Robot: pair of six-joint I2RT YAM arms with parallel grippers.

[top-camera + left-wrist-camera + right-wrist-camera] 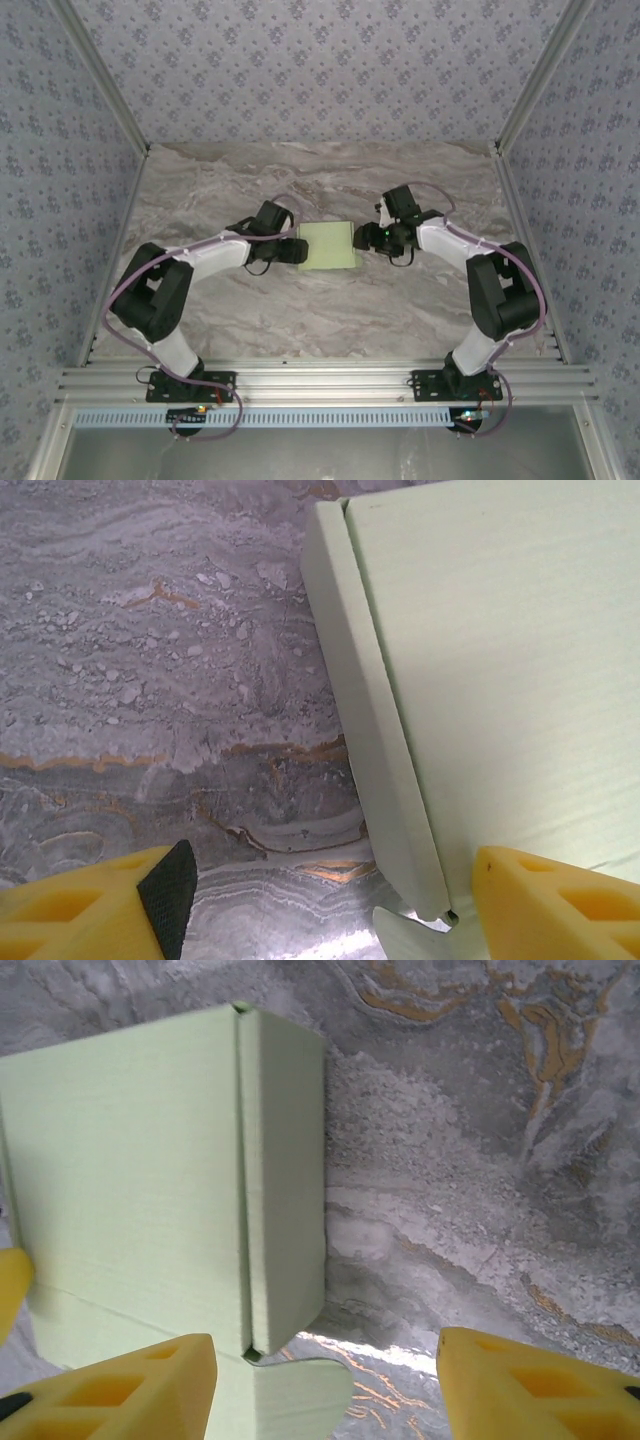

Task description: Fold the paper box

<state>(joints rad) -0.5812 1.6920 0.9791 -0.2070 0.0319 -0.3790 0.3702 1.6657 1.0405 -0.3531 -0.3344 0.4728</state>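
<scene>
at the middle of the table (300,310), between my two arms, the paper box (328,245) is lying flat and is already looking like a closed, shallow rectangle. its broad top face is lying level, and the narrow walls at its left and right ends are standing folded square to it. judging from that, most of the folding is done.

what is remaining, as far as i can tell, is at the near corners. in both wrist views a small curved flap (300,1388) is sticking out flat on the table from under the end wall, not tucked in. a thin seam is also showing between top face and wall, so i am reckoning the ends are needing a last tuck or press. whether the far side is fully closed i cannot tell.

my left gripper (335,885) is sitting at the box's left end with its jaws standing apart, straddling that end wall. one finger is hanging over bare table clear of the wall and the other is over the top face; whether it is touching the card i cannot tell. nothing is being clamped.

my right gripper (325,1350) is mirroring it at the right end, jaws apart. one finger is over the top face just beside the wall and the other is out over the table, holding nothing.
</scene>
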